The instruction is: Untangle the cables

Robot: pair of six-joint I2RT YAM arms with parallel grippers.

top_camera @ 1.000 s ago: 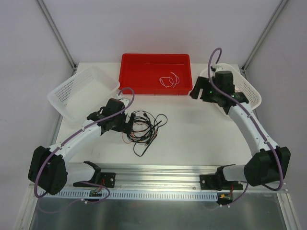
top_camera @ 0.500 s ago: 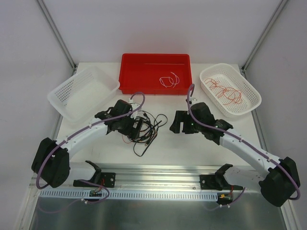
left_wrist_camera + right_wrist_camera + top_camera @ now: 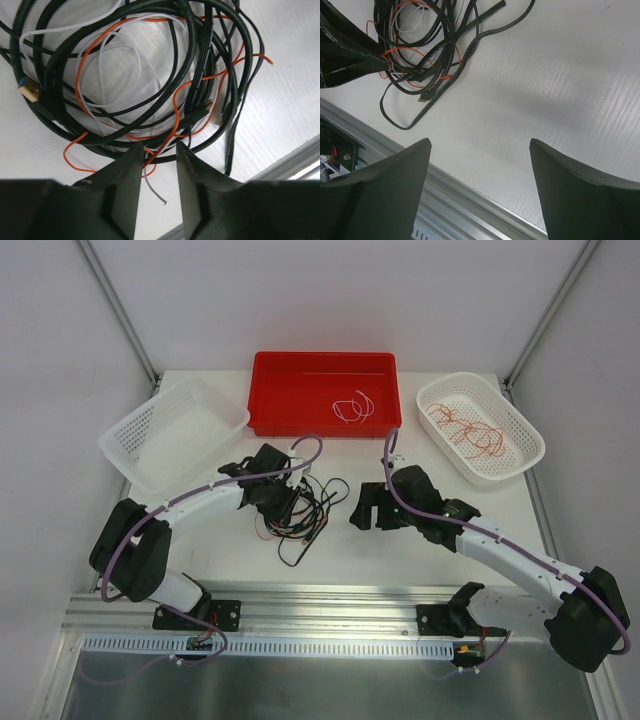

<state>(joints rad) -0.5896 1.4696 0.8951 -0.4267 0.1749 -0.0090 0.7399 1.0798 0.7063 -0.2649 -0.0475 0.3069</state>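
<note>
The cables (image 3: 308, 502) lie in one tangle of black, red-orange and white wires on the white table, between the two arms. My left gripper (image 3: 284, 502) sits on the tangle's left side. In the left wrist view its jaws (image 3: 160, 146) stand a narrow gap apart, with an orange wire (image 3: 172, 120) and a loose grey wire end running between them, not pinched. My right gripper (image 3: 362, 508) hovers just right of the tangle. It is wide open (image 3: 480, 142) over bare table, and the cables (image 3: 427, 55) lie at the upper left of its view.
A red bin (image 3: 275, 390) at the back holds a thin pale wire (image 3: 352, 407). The white basket (image 3: 520, 430) at back right holds red-orange wires (image 3: 470, 432). Another white basket (image 3: 140, 440) stands at back left. An aluminium rail (image 3: 330, 600) runs along the near edge.
The left gripper has pushed right onto the tangle and its jaws have narrowed from wide open. The right arm swung from the right basket down to the table beside the tangle.
</note>
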